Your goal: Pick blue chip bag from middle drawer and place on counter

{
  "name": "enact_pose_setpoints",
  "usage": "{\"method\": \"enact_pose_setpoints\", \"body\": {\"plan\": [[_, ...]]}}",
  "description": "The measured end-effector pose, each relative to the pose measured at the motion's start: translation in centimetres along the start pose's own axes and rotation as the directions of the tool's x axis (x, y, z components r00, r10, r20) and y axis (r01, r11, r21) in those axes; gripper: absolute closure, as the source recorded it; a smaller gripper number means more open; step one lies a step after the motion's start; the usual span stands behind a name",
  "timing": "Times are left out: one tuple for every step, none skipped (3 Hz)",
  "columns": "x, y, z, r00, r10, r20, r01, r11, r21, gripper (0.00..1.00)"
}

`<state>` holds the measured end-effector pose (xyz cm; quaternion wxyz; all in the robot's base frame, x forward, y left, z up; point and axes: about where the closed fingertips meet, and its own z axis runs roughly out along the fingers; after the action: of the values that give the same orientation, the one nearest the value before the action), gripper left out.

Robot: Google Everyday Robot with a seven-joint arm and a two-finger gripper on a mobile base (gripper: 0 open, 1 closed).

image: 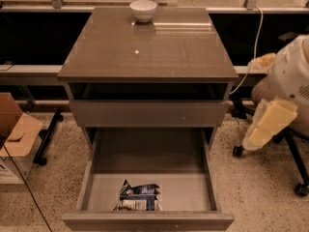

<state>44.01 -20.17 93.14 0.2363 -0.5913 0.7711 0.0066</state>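
The blue chip bag lies crumpled on the pale floor of the middle drawer, close to the drawer's front wall and a little left of centre. The drawer is pulled far out. The counter is the glossy grey-brown top of the cabinet, above and behind the drawer. My gripper hangs pale yellow under the white arm at the right edge, off to the right of the cabinet at about drawer height. It is well apart from the bag and holds nothing that I can see.
A white bowl stands at the counter's back edge. The upper drawer front is closed. A cardboard box sits on the floor at left. An office chair base stands at right behind the arm. A cable hangs at back right.
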Motion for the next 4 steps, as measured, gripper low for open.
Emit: {"method": "enact_pose_setpoints", "body": {"plan": [[0.6, 0.2, 3.0, 0.998, 0.026, 0.064, -0.027, 0.9996, 0.008, 0.00], [0.9, -0.5, 7.5, 0.990, 0.073, 0.118, -0.073, 0.9974, -0.004, 0.00], [0.6, -0.2, 7.9, 0.991, 0.068, 0.114, -0.068, 0.9977, -0.005, 0.00], [-0.6, 1.3, 12.7, 0.984, 0.069, 0.162, -0.060, 0.9966, -0.055, 0.00]]}}
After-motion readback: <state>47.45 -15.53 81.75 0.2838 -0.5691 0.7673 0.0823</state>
